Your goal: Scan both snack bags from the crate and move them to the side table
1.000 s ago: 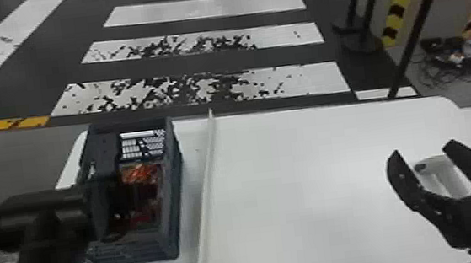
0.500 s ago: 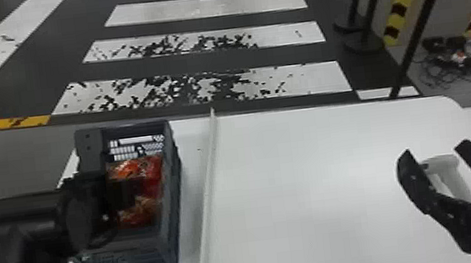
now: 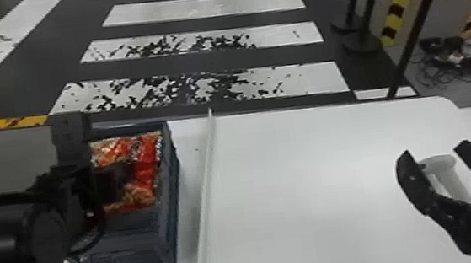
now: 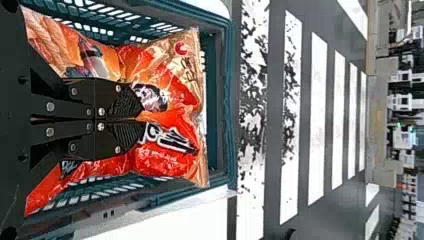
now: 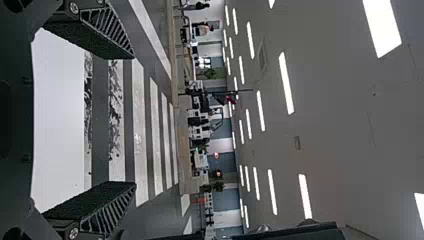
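Left wrist view: from here, L gripper (image 4: pixel 142 120) has its fingers pinched narrow on a fold of the red-orange snack bag (image 4: pixel 172 90), apparently w/ a firm hold, bag within the slatted plastic crate (image 4: pixel 230 105). Best lift: slow, straight up, med. squeeze, so corners don't snag the rim or the film slip; then turn the barcode out for the scan, prob. next. R gripper (image 3: pixel 431 151), fingers wide, hangs over the white table (image 3: pixel 298 202). Can't place bag no. 2.
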Controlling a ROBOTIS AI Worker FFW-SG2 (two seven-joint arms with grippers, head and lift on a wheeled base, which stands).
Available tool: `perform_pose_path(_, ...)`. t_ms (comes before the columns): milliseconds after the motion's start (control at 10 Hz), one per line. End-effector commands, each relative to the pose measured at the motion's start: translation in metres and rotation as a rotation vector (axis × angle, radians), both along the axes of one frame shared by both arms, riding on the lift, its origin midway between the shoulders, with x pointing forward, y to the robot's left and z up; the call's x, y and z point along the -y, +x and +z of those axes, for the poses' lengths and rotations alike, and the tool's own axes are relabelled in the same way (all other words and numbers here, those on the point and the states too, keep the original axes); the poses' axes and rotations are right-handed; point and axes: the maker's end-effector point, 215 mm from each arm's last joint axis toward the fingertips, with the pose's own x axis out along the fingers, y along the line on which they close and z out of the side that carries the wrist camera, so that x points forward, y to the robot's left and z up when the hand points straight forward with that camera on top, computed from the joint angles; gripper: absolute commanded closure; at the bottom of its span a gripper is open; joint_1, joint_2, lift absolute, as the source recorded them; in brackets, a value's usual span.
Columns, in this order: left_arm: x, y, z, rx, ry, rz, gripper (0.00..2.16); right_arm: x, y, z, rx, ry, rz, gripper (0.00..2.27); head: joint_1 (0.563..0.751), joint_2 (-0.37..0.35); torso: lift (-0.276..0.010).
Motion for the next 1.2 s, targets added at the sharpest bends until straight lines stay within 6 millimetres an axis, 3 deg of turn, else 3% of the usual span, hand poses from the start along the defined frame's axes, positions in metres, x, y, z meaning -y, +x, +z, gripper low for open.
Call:
perform_pose_path(0,0.004,-0.004,0.023,0.049,0.005,0.000,1.79,0.000,-0.001,-0.001,-0.002,0.002,-0.001,0.09,0.695,0.002,-0.095)
perform_pose_path(300,0.005,-0.015,0.066,0.135,0.039,0.009,1.79,0.004,-0.001,0.003,0.002,0.026,-0.002,0.09,0.695,-0.001,-0.095)
perform_pose_path(600,-0.001,-0.018,0.086,0.185,0.089,0.029,1.79,0.004,-0.003,0.002,0.002,0.028,-0.001,0.09,0.695,-0.005,-0.095)
perform_pose_path(1100,-0.031,0.013,0.120,0.416,0.165,0.069,1.79,0.025,-0.013,0.009,0.026,0.077,-0.014,0.09,0.695,0.006,-0.095)
